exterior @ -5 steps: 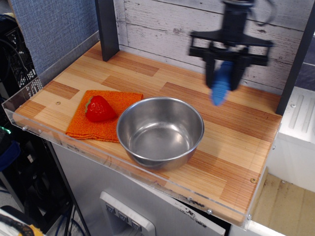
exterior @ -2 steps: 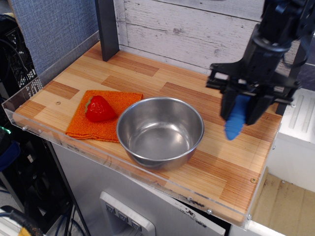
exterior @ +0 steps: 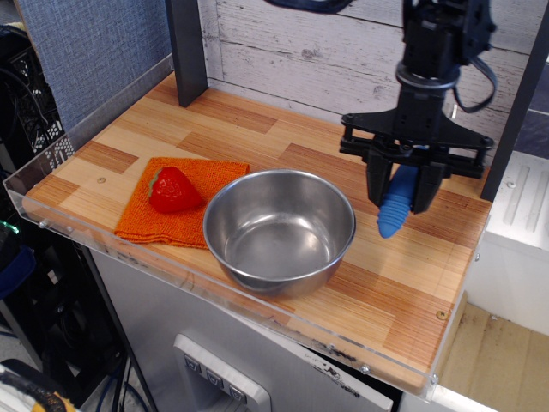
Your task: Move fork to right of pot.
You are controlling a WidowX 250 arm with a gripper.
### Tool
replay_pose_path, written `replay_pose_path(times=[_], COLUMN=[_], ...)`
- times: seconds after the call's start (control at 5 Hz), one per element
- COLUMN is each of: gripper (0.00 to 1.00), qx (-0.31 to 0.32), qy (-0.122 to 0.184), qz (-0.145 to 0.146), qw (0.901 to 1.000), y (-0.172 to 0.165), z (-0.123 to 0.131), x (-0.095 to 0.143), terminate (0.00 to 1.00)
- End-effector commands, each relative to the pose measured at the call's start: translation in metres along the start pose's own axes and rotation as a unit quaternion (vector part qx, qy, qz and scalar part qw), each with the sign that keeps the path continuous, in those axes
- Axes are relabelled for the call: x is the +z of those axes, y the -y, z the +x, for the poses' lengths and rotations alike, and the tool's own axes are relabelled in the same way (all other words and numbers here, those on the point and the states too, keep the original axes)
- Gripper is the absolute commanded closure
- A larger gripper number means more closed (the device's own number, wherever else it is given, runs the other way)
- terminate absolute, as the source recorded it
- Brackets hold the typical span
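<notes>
Table [exterior: 257,129]: you have one wooden tabletop, with a clear plastic lip along its front and left edges, a plank wall at the back, and a dark post at the back left and another at the right edge.
Open room: the widest bare wood you can see lies right of the pot, running to the front right corner; a second bare strip runs along the back, from the left post toward the arm.
Pot [exterior: 280,230]: one shiny steel pot, empty, sitting near the front edge at about the middle of the table. Its left rim touches or overlaps the cloth.
Cloth [exterior: 176,215]: one orange cloth, flat, left of the pot and close to the front lip.
Strawberry [exterior: 172,190]: one red strawberry resting on the cloth, just beside the pot's left rim.
Gripper [exterior: 400,196]: your one claw hangs above the wood right of the pot, its black jaws pointing down and closed narrowly on the fork.
Fork [exterior: 397,204]: one fork, gripped upright with the ribbed blue handle pointing down. You cannot see its tines, and whether the handle tip touches the wood is unclear.
</notes>
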State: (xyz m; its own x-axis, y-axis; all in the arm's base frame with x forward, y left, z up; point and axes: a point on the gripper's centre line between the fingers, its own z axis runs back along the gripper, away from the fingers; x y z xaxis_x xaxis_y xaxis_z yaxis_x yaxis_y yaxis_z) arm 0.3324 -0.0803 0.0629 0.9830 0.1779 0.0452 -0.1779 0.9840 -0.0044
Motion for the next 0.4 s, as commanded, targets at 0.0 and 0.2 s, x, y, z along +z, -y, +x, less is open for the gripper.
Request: replay_pose_path(times=[0.0,0.2], gripper=[1.0,1.0], qx=[0.033,0.039], qy=[-0.01,-0.017], qz=[-0.015,-0.02], qw=[0.9993,0.9989], y=[-0.0009,0.0009], z=[0.0042,0.0028], x=[-0.0065,-0.0087], terminate=[0.0,0.0])
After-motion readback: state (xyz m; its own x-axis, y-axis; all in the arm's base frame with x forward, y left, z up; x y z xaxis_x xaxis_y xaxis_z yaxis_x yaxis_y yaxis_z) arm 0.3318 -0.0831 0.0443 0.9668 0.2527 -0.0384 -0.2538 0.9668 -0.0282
